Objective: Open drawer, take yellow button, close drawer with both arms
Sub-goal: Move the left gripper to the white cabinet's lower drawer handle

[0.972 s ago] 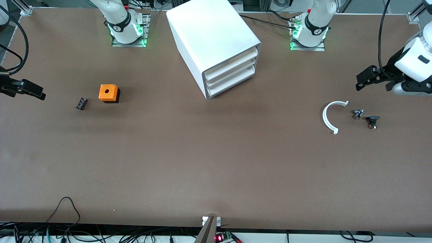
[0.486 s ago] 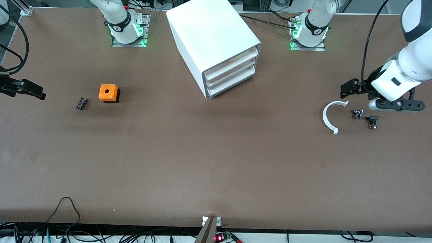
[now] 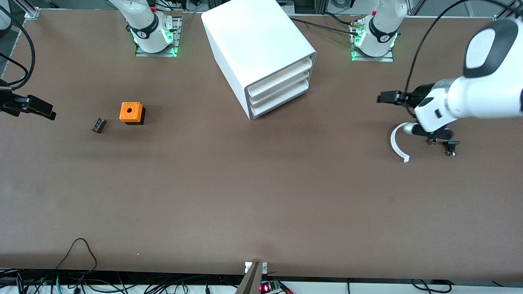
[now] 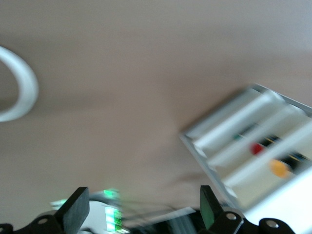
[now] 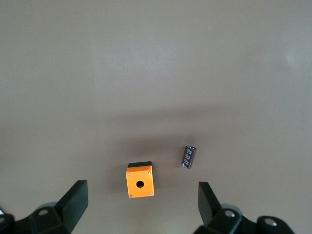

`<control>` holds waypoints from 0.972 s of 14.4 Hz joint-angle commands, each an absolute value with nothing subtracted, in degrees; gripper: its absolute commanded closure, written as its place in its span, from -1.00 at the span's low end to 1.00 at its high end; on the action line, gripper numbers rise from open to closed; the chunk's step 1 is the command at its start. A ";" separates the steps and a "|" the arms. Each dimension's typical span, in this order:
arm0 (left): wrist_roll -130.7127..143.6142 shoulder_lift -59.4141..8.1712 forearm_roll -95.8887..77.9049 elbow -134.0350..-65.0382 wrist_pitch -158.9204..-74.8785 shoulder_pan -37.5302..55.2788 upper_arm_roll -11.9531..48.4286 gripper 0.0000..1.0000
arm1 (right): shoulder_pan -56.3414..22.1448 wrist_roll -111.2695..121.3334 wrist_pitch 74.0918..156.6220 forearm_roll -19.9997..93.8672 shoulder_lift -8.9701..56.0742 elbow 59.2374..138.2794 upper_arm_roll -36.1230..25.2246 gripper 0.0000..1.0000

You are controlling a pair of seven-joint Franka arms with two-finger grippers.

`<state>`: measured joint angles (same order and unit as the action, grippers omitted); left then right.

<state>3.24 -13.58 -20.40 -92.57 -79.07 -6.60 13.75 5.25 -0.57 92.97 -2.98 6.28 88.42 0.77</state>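
**Left gripper aimed at the shut cabinet; right arm waiting**

The left gripper [image 3: 386, 98] is held in the air over bare table, toward the left arm's end, with its fingers pointed at the cabinet [image 3: 261, 53]. In the left wrist view the two fingertips are seen spread wide apart with nothing between them. This pose is judged to be an approach: the cabinet's drawer fronts are turned toward that end of the table, so the fingers are lined up with them. The top drawer [image 3: 280, 74] is seen flush with the two below it, so it is taken as not yet opened; it lies well apart from the left gripper, straight ahead of its fingers.

Through the drawer fronts, in the left wrist view, small coloured shapes are made out; an orange one [image 4: 278, 168] may be the button's cap, but which drawer holds it cannot be told.

Under the left wrist a white arc [image 3: 397, 143] and two small dark parts [image 3: 450, 145] are left lying, not part of the job.

The right gripper [image 3: 34, 108] is kept waiting at the right arm's end, fingers spread and empty. An orange cube [image 5: 140, 181] and a black block [image 5: 189, 156] lie ahead of it, untouched.
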 commanded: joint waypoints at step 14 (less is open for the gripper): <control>-14.06 -26.20 -46.66 -109.84 -92.97 -5.62 25.74 -0.97 | 5.36 -0.26 92.20 -2.46 5.71 88.77 0.79 -1.00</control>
